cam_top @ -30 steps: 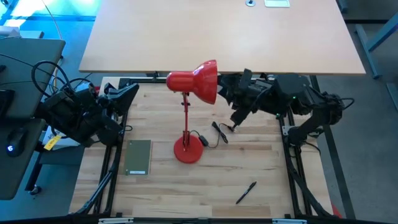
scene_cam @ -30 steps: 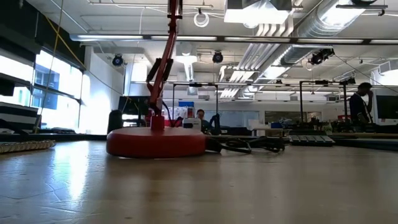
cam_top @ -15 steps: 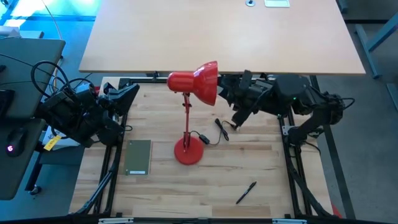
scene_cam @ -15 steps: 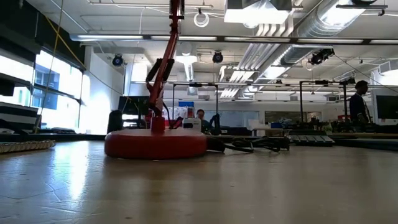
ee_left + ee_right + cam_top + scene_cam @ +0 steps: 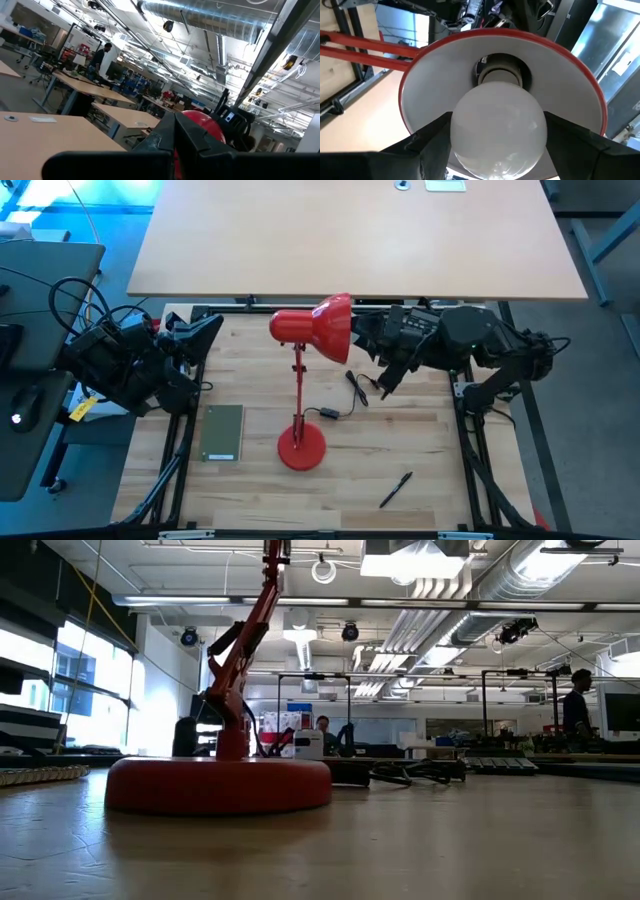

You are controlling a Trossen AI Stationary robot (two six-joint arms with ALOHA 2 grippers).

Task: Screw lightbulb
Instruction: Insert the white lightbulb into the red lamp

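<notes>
The red desk lamp stands mid-table on its round base [image 5: 302, 448], its shade [image 5: 318, 328] turned toward the table's right. In the right wrist view the white lightbulb [image 5: 497, 125] sits in the shade's white inside [image 5: 427, 85], its narrow neck at the socket [image 5: 500, 75]. My right gripper [image 5: 353, 338] is at the shade's mouth, part open around the bulb. The shade and gripper hide the bulb in the high view. My left gripper [image 5: 205, 332] waits shut at the table's far left, raised off the table. My right gripper pinches the lightbulb's round globe at its widest part [image 5: 457, 132] between its two fingers [image 5: 432, 140], one on each side. The fingers come in level from the table's right, pointing into the shade. The bulb is held high above the table, its neck toward the socket.
A black pen [image 5: 396, 489] lies near the front right. A grey-green flat box [image 5: 223, 432] lies left of the lamp base. The lamp's black cord and switch [image 5: 352, 390] trail on the wood. A person [image 5: 578, 705] stands far behind the table.
The lamp's base has slid along the table toward its near edge, showing larger and closer in the low view. The stem now leans more, while the shade has stayed at my right gripper.
</notes>
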